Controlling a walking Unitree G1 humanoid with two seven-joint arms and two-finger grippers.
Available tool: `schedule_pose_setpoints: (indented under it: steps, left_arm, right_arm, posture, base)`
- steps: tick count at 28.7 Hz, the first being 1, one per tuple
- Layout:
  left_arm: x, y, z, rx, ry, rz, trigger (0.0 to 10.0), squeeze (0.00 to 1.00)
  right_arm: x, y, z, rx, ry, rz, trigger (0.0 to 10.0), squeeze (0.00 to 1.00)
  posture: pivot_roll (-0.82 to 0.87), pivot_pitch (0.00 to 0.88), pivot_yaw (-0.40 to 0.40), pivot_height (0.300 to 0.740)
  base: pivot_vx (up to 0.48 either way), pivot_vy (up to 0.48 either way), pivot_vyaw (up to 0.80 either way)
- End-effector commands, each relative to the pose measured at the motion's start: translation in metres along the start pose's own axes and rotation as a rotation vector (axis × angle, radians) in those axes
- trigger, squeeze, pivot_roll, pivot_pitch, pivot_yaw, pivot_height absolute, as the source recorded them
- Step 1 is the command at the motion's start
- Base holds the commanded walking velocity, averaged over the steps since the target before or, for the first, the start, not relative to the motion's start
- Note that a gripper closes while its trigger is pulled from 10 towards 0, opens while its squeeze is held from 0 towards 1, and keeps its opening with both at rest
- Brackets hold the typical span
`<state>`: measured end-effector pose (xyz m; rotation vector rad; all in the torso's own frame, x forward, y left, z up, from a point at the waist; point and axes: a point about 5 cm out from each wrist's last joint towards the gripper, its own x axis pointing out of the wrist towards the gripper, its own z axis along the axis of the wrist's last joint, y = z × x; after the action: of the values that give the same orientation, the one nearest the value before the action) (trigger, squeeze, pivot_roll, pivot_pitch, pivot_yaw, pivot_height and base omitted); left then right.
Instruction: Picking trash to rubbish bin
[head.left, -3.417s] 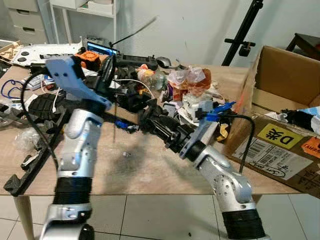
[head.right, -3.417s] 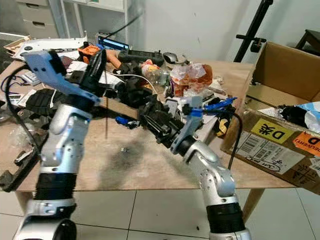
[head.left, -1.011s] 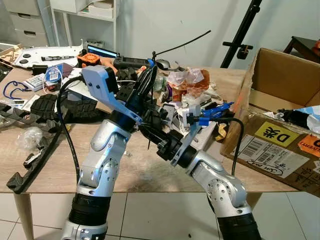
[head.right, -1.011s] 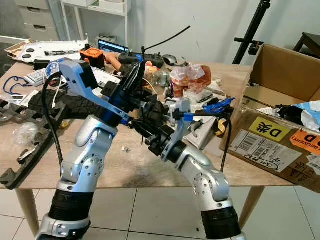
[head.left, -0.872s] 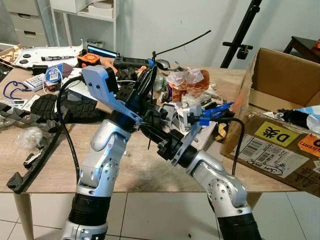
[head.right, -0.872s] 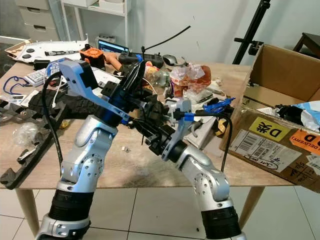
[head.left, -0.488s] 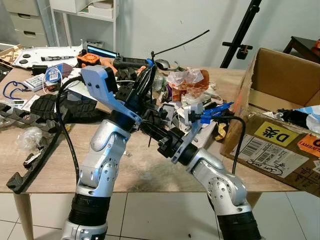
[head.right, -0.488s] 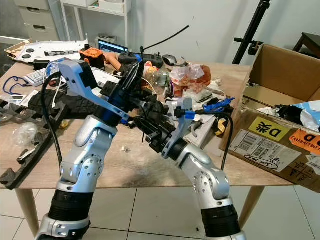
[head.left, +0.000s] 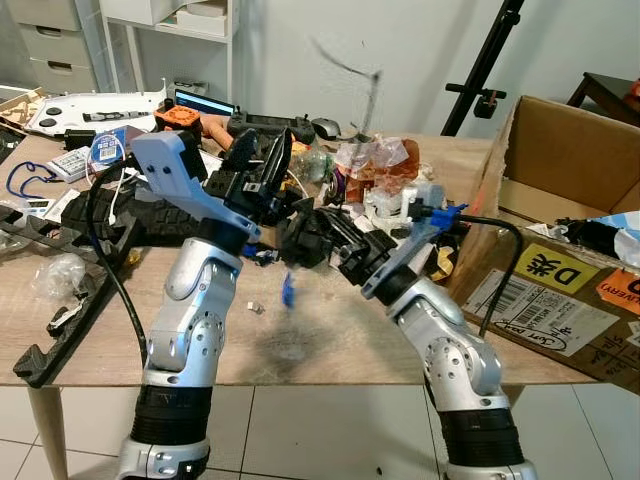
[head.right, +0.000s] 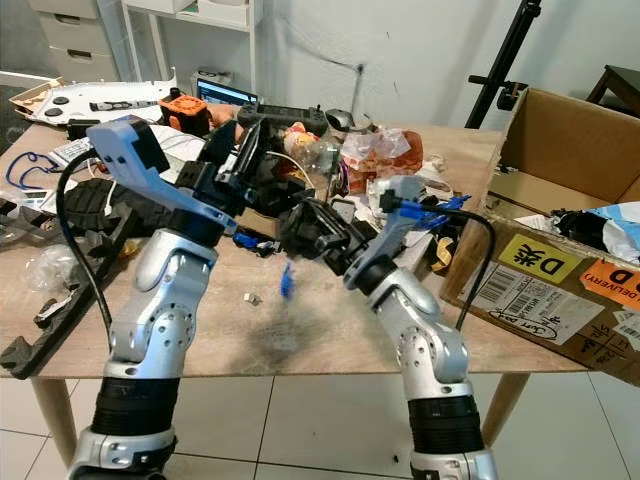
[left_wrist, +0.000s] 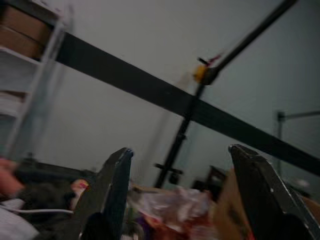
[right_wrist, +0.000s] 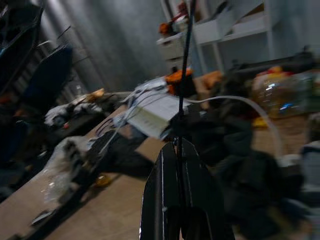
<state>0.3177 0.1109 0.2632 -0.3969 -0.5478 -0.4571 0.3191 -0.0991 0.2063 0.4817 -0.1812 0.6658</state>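
Right gripper (right_wrist: 179, 150): raised over the middle of the wooden table (head.left: 330, 335), fingers pressed together on a thin black cable tie (right_wrist: 185, 55); in the right wrist view the strip runs up and away from between the fingertips.
Cable tie in the head views: a blurred dark strip standing up from the right gripper, bent over at its top in front of the wall.
Left gripper (left_wrist: 180, 187): raised just beside the right one above the table clutter, fingers spread wide apart with nothing between them; it faces the wall and a black tripod stand (head.left: 487, 62).
Blue scrap (head.left: 288, 289): small, blurred, just below the two grippers and above the table top; whether it touches the table cannot be told.
Trash pile (head.left: 375, 165): crumpled clear and orange plastic wrappers, papers and black parts heaped at the far middle of the table, behind the grippers.
Cardboard box (head.left: 570, 210): open, at the table's right end, holding dark and pale blue items. This stands where a bin would.
Labels on the box: a yellow sticker (head.left: 557, 269) with a large "D" and a Chinese character, a white barcode shipping label (head.left: 545, 315) with print too small to read, and an orange sticker (head.right: 608, 273) reading partly "D... DELIVERY".
Left of table: black foam strips (head.left: 70, 315), a coiled blue cord (head.left: 22, 180), a white board (head.left: 90, 105).
Floor: white tiles (head.left: 320, 430).
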Motion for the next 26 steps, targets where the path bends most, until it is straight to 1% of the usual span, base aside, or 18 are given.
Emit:
schedule_pose_setpoints:
  steps: [1,2,3,5,6,7,9,10,12,13,14,15,16,18,20,22,23,26]
  left_arm:
    - [0.002,0.0,-0.001,0.025,0.009,0.0,10.0,1.0]
    - [0.002,0.0,-0.001,0.025,0.009,0.0,10.0,1.0]
    - [0.002,0.005,0.0,0.047,0.01,0.027,10.0,1.0]
    - [-0.004,0.026,-0.005,0.184,0.08,0.131,10.0,1.0]
    - [-0.006,0.033,-0.007,0.227,0.108,0.165,10.0,0.73]
    - [-0.008,0.037,-0.008,0.254,0.126,0.182,10.0,0.66]
    - [-0.009,0.038,-0.01,0.281,0.143,0.187,10.0,0.55]
    - [-0.009,0.039,-0.012,0.301,0.159,0.192,10.0,0.34]
    - [-0.009,0.039,-0.013,0.304,0.162,0.193,10.0,0.34]
    - [-0.009,0.039,-0.014,0.305,0.163,0.194,10.0,0.22]
    - [-0.009,0.039,-0.015,0.304,0.163,0.195,10.0,0.22]
    - [-0.009,0.038,-0.016,0.305,0.168,0.193,10.0,0.01]
    - [-0.009,0.038,-0.016,0.305,0.168,0.193,10.0,0.01]
    - [-0.008,0.037,-0.018,0.309,0.176,0.19,10.0,0.0]
    - [-0.008,0.036,-0.021,0.319,0.187,0.184,10.0,0.0]
    - [-0.008,0.037,-0.023,0.325,0.199,0.179,10.0,0.0]
    - [-0.009,0.037,-0.023,0.325,0.204,0.176,10.0,0.0]
    - [-0.009,0.037,-0.024,0.325,0.208,0.174,10.0,0.0]
  right_arm:
    - [-0.001,-0.004,0.003,-0.008,-0.014,-0.023,0.0,0.0]
    - [-0.001,-0.004,0.003,-0.008,-0.014,-0.023,0.0,0.0]
    - [-0.001,-0.006,0.005,-0.016,-0.025,-0.035,0.0,0.0]
    - [0.0,-0.016,0.03,-0.092,-0.096,-0.08,0.0,0.0]
    - [0.0,-0.021,0.042,-0.137,-0.128,-0.101,0.0,0.0]
    - [0.0,-0.025,0.052,-0.181,-0.152,-0.119,0.0,0.0]
    - [-0.002,-0.034,0.072,-0.271,-0.19,-0.17,0.0,0.0]
    - [-0.007,-0.047,0.095,-0.361,-0.235,-0.249,0.0,0.0]
    - [-0.008,-0.049,0.1,-0.379,-0.245,-0.266,0.0,0.0]
    - [-0.012,-0.056,0.111,-0.42,-0.265,-0.312,0.0,0.0]
    - [-0.014,-0.06,0.117,-0.446,-0.277,-0.341,0.0,0.0]
    - [-0.021,-0.072,0.129,-0.474,-0.294,-0.406,10.0,0.0]
    - [-0.021,-0.072,0.129,-0.474,-0.294,-0.406,10.0,0.0]
    - [-0.032,-0.088,0.143,-0.499,-0.297,-0.503,10.0,0.0]
    - [-0.05,-0.111,0.156,-0.524,-0.289,-0.655,10.0,0.0]
    - [-0.07,-0.13,0.167,-0.514,-0.302,-0.803,10.0,0.0]
    - [-0.077,-0.137,0.171,-0.498,-0.31,-0.856,10.0,0.0]
    - [-0.082,-0.14,0.173,-0.488,-0.316,-0.886,10.0,0.0]
  posture:
    - [-0.02,0.1,-0.082,0.74]
    - [-0.02,0.1,-0.082,0.74]
    - [-0.02,0.104,-0.08,0.74]
    - [-0.02,0.109,-0.076,0.74]
    - [-0.02,0.109,-0.076,0.74]
    - [-0.02,0.109,-0.076,0.74]
    - [-0.03,0.114,-0.075,0.74]
    - [-0.03,0.114,-0.075,0.74]
    - [-0.03,0.114,-0.075,0.74]
    - [-0.03,0.118,-0.077,0.74]
    - [-0.03,0.118,-0.077,0.74]
    - [-0.04,0.124,-0.078,0.74]
    - [-0.04,0.124,-0.078,0.74]
    - [-0.04,0.125,-0.079,0.74]
    - [-0.04,0.128,-0.084,0.74]
    - [-0.05,0.13,-0.085,0.74]
    - [-0.05,0.13,-0.086,0.74]
    - [-0.05,0.13,-0.086,0.74]
  base:
    - [0.0,0.0,0.0]
    - [0.0,0.0,0.0]
    - [0.0,0.0,0.0]
    - [0.0,0.0,0.0]
    - [0.0,0.0,0.0]
    - [0.0,0.0,0.0]
    - [0.0,0.0,0.0]
    - [0.0,0.0,0.0]
    - [0.0,0.0,0.0]
    - [0.0,0.0,0.0]
    - [0.0,0.0,0.0]
    - [0.0,0.0,0.0]
    - [0.0,0.0,0.0]
    - [0.0,0.0,0.0]
    - [0.0,0.0,0.0]
    - [0.0,0.0,0.0]
    - [0.0,0.0,0.0]
    - [0.0,0.0,0.0]
